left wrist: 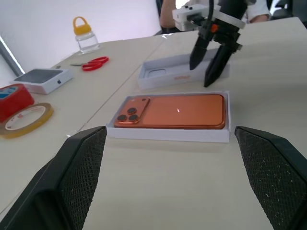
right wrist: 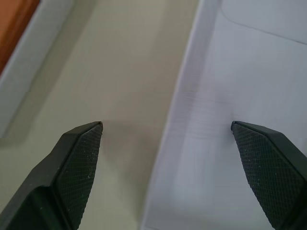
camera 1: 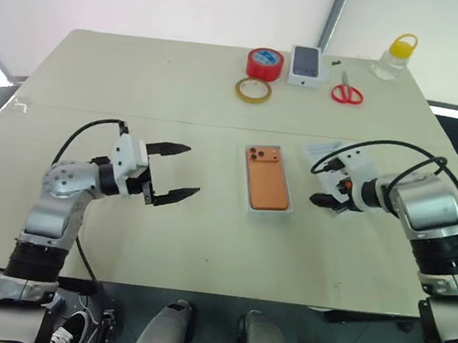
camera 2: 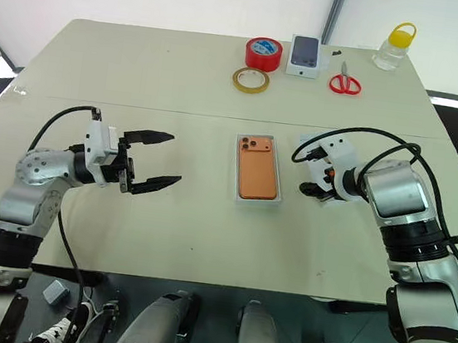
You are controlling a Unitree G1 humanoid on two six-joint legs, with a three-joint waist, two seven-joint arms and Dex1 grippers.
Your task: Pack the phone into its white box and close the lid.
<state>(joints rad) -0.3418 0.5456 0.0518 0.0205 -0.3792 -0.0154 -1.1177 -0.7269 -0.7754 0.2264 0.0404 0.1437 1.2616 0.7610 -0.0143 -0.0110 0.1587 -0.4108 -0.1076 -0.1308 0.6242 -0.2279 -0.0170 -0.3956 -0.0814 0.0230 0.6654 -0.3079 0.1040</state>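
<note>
Claws first: the left claw [camera 1: 175, 171] hangs wide open and empty above the desk [camera 1: 139, 85], its 2 fingers aimed across at the phone [camera 1: 267, 177] with clear bare surface between them. Over on the other side, the right claw [left wrist: 210, 62] is spread wide too, gripping nothing, tilted down with one finger on either side of the near wall of the lid [left wrist: 184, 73]; whether a tip actually touches that wall is hard to say. The phone lies lens-side up inside the white box [left wrist: 169, 133], 3 dark lenses toward the far end, sitting mid-desk between the 2 arms. The lid lies open-side up just beside the tray on the robot's right, and from the head cameras most of it hides behind the right wrist and its cable. In the right wrist view a sliver of orange shows at one corner, cut off by the frame. Along the far edge, well apart from the action, sit a red tape roll [camera 1: 265, 63], a tan tape ring [camera 1: 253, 90], a small white box with a phone picture [camera 1: 306, 66], red scissors [camera 1: 347, 92] and a yellow-capped bottle [camera 1: 396, 57]. Plenty of open desk on the left side.
</note>
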